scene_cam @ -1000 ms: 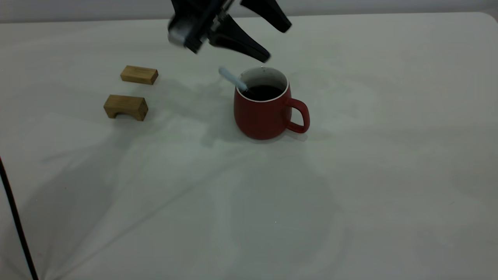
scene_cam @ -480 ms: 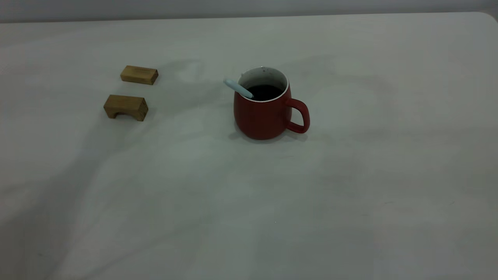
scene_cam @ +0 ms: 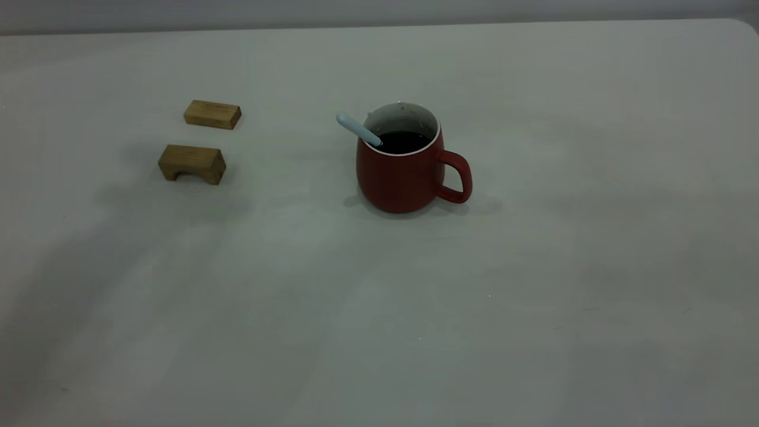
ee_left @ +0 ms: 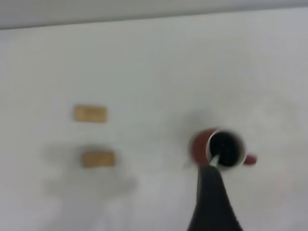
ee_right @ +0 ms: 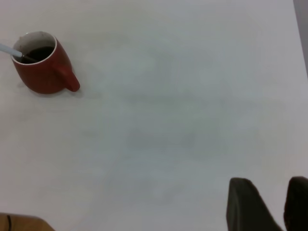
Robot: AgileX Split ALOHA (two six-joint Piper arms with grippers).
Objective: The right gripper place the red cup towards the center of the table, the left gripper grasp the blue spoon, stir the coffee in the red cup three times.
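Observation:
The red cup stands near the middle of the table, its handle to the right. Dark coffee fills it. The blue spoon leans in the cup, and its pale handle sticks out over the left rim. No gripper holds it. Neither gripper shows in the exterior view. In the left wrist view my left gripper is high above the cup, and only one dark finger shows, with nothing held. My right gripper is far from the cup, its fingers slightly apart and empty.
Two wooden blocks lie at the left of the table. One is a flat block. The other is an arch-shaped block nearer the front. The table's rounded corner is at the far right.
One second ago the left gripper hung open just above the cup; it has since withdrawn out of the exterior view. The spoon stays leaning in the cup, its handle barely shifted.

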